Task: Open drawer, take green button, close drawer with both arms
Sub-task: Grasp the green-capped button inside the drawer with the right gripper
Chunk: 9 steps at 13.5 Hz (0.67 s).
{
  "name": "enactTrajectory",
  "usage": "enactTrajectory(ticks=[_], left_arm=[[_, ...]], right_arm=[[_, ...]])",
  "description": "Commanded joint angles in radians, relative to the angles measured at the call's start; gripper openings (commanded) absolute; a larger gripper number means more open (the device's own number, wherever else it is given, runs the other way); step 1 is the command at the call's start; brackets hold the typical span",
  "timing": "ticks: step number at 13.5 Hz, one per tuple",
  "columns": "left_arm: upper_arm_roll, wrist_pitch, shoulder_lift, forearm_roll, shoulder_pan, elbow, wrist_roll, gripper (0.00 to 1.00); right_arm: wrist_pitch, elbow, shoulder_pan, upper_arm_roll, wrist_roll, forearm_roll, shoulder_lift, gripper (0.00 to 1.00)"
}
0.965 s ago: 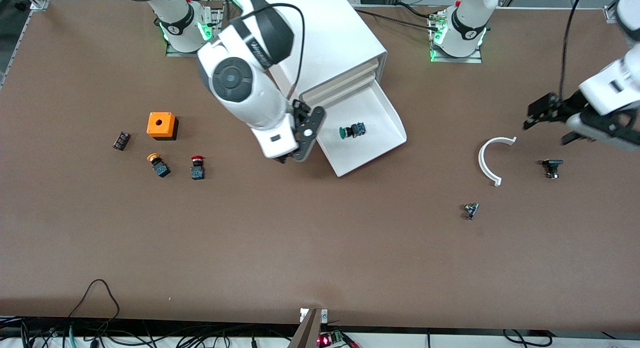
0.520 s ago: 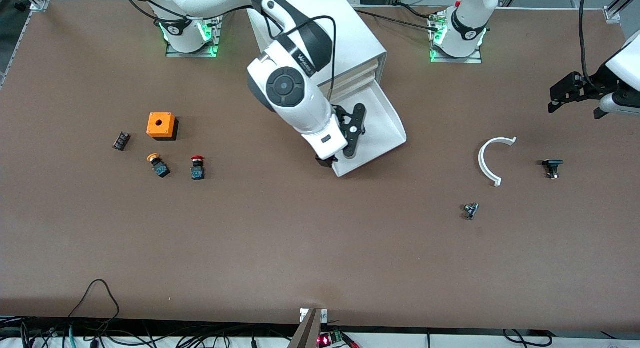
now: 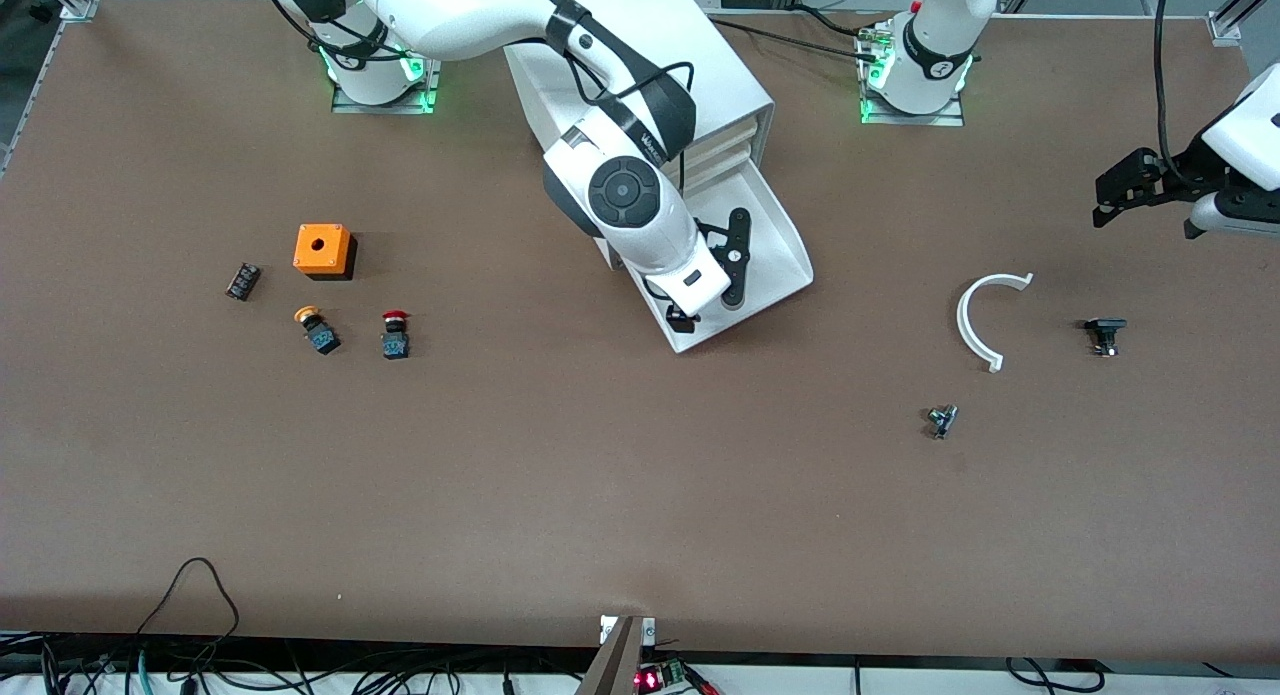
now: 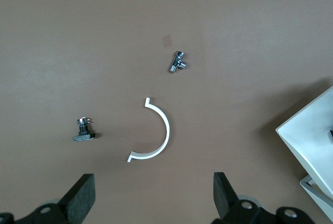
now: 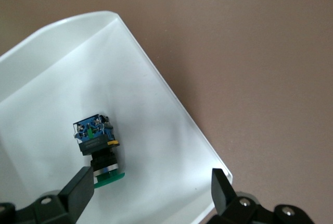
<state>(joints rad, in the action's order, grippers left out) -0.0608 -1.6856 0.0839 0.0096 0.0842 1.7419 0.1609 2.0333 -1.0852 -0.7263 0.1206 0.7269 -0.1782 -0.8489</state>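
Note:
The bottom drawer (image 3: 775, 240) of the white cabinet (image 3: 660, 65) stands pulled open. The right arm reaches over it and hides the button in the front view. In the right wrist view the green-capped button (image 5: 97, 148) lies on its side on the drawer floor (image 5: 130, 78). My right gripper (image 5: 151, 190) is open just above the drawer, with one finger (image 5: 78, 187) beside the green cap; it also shows in the front view (image 3: 695, 310). My left gripper (image 3: 1145, 200) is open and empty in the air over the left arm's end of the table (image 4: 154, 195).
An orange box (image 3: 323, 250), an orange-capped button (image 3: 318, 330), a red-capped button (image 3: 394, 335) and a small black block (image 3: 242, 281) lie toward the right arm's end. A white curved piece (image 3: 975, 320), a black part (image 3: 1103, 335) and a metal part (image 3: 941, 420) lie toward the left arm's end.
My right gripper has moved from beside the drawer to over it, covering the button in the front view. My left gripper drew back from the curved piece, then held still.

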Motion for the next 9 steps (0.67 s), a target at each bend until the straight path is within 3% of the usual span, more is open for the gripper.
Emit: enactTrajectory(ticks=[1,9], left_arm=[[0.002,0.009,-0.021,0.036,-0.011,-0.036,-0.007,1.00],[0.006,-0.005,-0.036,0.038,-0.012,-0.051,-0.006,1.00]], right_arm=[[-0.022,0.013,-0.039,-0.006,0.032,0.013,-0.001,1.00],[-0.107,0.014,-0.107,-0.076,0.117,0.011,-0.004,1.00]])
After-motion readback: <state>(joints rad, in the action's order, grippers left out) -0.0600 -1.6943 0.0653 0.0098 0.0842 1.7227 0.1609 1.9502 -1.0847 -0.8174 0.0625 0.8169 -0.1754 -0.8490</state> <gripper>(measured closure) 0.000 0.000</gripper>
